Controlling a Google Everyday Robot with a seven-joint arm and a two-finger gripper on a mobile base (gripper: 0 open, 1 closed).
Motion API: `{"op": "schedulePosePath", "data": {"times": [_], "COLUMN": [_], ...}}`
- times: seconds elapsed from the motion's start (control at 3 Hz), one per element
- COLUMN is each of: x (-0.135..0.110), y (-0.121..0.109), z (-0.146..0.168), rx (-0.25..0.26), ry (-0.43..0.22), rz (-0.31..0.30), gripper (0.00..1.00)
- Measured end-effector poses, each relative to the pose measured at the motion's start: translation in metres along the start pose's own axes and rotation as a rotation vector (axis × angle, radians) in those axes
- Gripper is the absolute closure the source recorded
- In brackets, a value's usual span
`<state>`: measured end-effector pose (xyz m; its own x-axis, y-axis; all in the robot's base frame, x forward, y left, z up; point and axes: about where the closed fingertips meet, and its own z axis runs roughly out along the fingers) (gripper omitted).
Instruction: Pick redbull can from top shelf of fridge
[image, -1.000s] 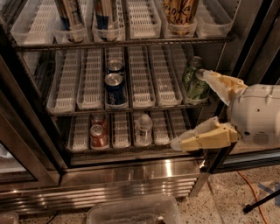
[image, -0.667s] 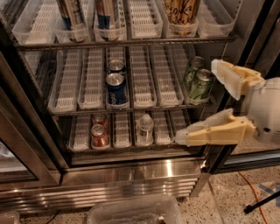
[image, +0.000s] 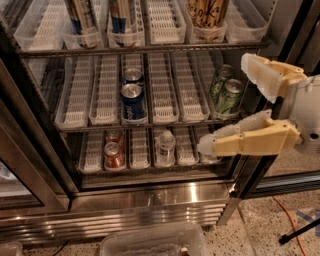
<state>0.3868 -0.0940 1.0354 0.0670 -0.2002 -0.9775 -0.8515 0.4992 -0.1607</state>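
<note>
Hovering at 3 o'clock outside the fridge (image: 150, 192), the robot's cream plastic hand (image: 224, 105) spreads its two blunt fingers wide and holds nothing, seemingly readied for a reach. Its target, the slim silver-and-blue redbull can (image: 121, 17), stands upright at 11 o'clock on the top shelf (image: 150, 49), well apart from the hand and cropped by the frame edge. White slotted trays (image: 162, 20) keep each drink in its own lane, likely so cans slide forward. A squat tan can (image: 206, 15) occupies a lane toward 1 o'clock.

Redbull can (image: 82, 22) top, right-side claw (image: 222, 104) wrist: out of view.
</note>
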Motion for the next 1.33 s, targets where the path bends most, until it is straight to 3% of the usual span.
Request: {"op": "schedulePosePath", "data": {"times": [0.33,1.0,1.33], "x": [0.006,0.022,0.020], "y": [-0.008,-0.045,-0.061], "z": [0.008,0.033,0.054], "rx": [0.058,0.238,0.279], "ry": [0.003,0.002,-0.036], "rz": [-0.017,-0.061,-0.060], "gripper": [0.00,0.00,0.00]}}
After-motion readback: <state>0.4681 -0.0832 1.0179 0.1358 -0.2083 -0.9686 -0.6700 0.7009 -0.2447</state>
